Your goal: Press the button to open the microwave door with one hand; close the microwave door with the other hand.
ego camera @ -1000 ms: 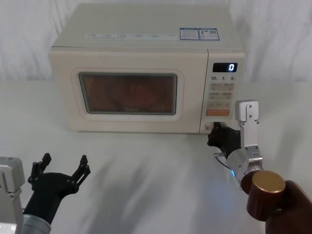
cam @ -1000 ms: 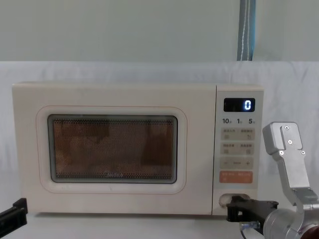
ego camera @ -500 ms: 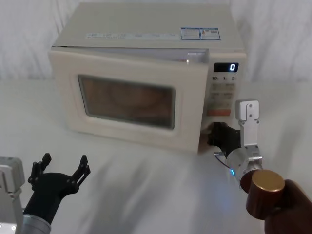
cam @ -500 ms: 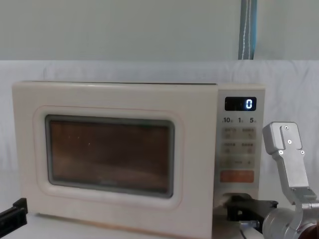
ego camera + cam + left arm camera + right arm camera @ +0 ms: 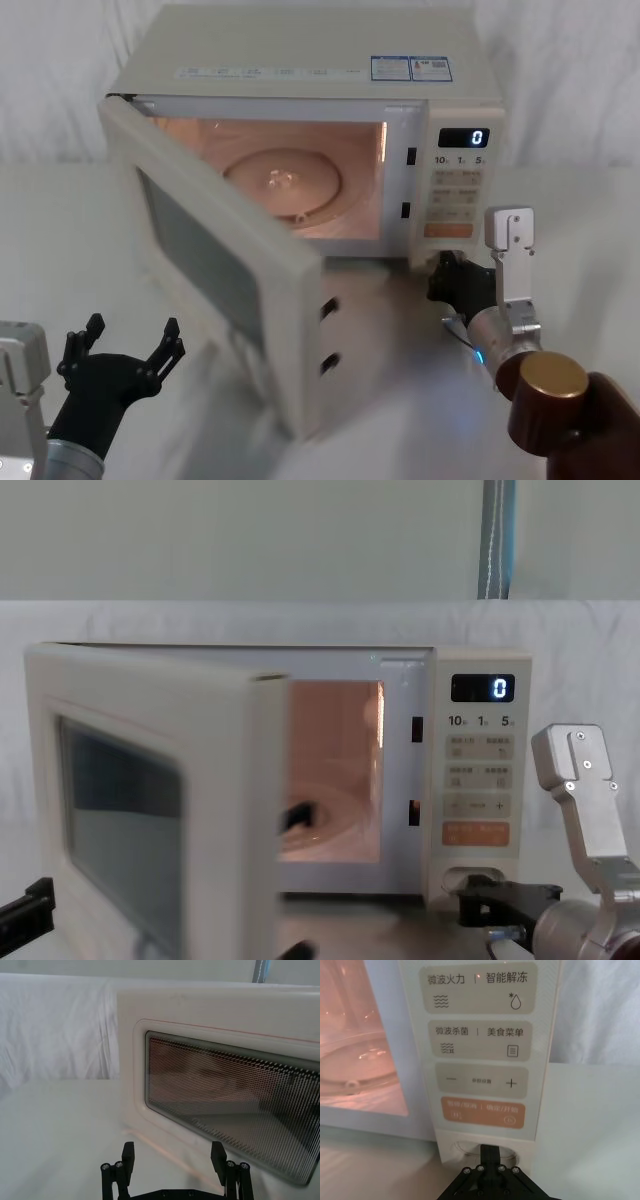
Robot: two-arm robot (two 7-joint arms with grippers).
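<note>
While microwave (image 5: pixel 300 60) sits at far centre of table (image 5: pixel 590 230), microwave door (image 5: pixel 215 265) stands swung wide toward near left, cavity lit, glass turntable (image 5: pixel 283 180) inside. Right gripper (image 5: pixel 447 278) tip against button (image 5: pixel 470 1147), low on right-hand control panel, fingers drawn together. Left gripper (image 5: pixel 125 345) near left, fingers spread wide, holding nothing.

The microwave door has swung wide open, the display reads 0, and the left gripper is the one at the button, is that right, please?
Not quite: the gripper at the button is the right gripper, as the head view shows. The left gripper waits low in front of the microwave door, which is wide open; the display reads 0.
</note>
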